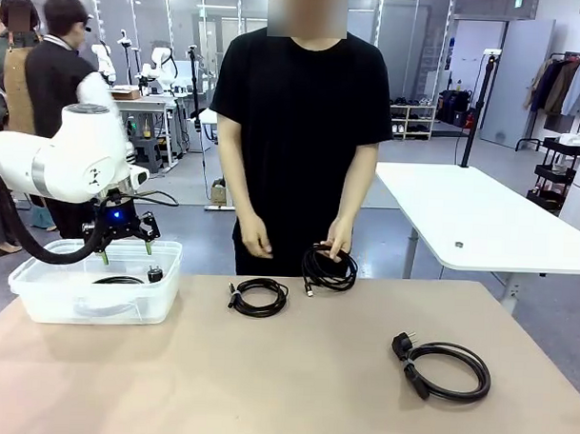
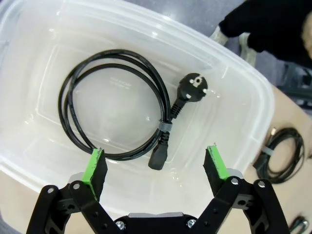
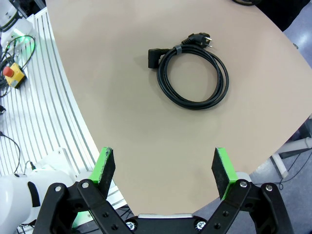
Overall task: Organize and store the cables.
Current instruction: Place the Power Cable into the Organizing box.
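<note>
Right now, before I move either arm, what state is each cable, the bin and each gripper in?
Plastic bin: lidless, one cable inside.
Bin cable: coiled, lying in the bin.
Middle cable: coiled, on the table, untouched.
Held cable: coiled, in the person's hand.
Right cable: coiled, banded, on the table.
Left gripper: jaws open, empty, over the bin.
Right gripper: jaws open, empty, above the table.
</note>
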You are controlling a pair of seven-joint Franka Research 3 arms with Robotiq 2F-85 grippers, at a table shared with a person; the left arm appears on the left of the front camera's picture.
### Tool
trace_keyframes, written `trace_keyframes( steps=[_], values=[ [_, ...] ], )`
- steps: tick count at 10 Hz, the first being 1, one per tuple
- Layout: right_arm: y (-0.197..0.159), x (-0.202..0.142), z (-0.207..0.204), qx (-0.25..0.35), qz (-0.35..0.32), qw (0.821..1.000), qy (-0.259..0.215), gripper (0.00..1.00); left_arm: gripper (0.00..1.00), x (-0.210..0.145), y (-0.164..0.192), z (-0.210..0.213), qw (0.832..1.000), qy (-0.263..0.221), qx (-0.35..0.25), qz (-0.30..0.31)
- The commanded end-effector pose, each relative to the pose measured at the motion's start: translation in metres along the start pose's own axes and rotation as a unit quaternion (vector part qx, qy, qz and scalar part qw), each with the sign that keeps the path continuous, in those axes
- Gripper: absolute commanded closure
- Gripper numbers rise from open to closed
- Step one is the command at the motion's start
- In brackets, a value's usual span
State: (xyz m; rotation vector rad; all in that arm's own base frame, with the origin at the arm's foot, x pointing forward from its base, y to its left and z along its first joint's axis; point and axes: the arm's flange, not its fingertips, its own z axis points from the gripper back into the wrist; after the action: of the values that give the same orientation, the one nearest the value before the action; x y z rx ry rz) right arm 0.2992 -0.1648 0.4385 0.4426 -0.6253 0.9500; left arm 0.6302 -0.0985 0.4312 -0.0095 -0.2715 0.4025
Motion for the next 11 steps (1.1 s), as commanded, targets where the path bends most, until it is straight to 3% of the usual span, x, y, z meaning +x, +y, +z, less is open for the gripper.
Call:
trace_keyframes(
  steps=[1, 3, 5, 6, 11],
  values=[
    [0.001, 0.0, 0.002, 0.002, 0.004, 1.0, -0.006, 0.0, 0.0, -0.028, 0.01, 0.032, 0.995, -0.026, -0.005, -0.101],
    [0.001, 0.0, 0.002, 0.002, 0.004, 1.0, -0.006, 0.0, 0.0, -0.057, 0.041, 0.058, 0.977, -0.034, -0.007, -0.209],
    [0.001, 0.0, 0.002, 0.002, 0.004, 1.0, -0.006, 0.0, 0.0, -0.1, 0.077, 0.089, 0.946, -0.084, -0.029, -0.311],
    [0.001, 0.0, 0.002, 0.002, 0.004, 1.0, -0.006, 0.0, 0.0, -0.123, 0.1, 0.102, 0.916, -0.102, -0.07, -0.383],
    [0.001, 0.0, 0.002, 0.002, 0.004, 1.0, -0.006, 0.0, 0.0, -0.181, 0.19, 0.125, 0.835, -0.11, -0.198, -0.502]
  ],
)
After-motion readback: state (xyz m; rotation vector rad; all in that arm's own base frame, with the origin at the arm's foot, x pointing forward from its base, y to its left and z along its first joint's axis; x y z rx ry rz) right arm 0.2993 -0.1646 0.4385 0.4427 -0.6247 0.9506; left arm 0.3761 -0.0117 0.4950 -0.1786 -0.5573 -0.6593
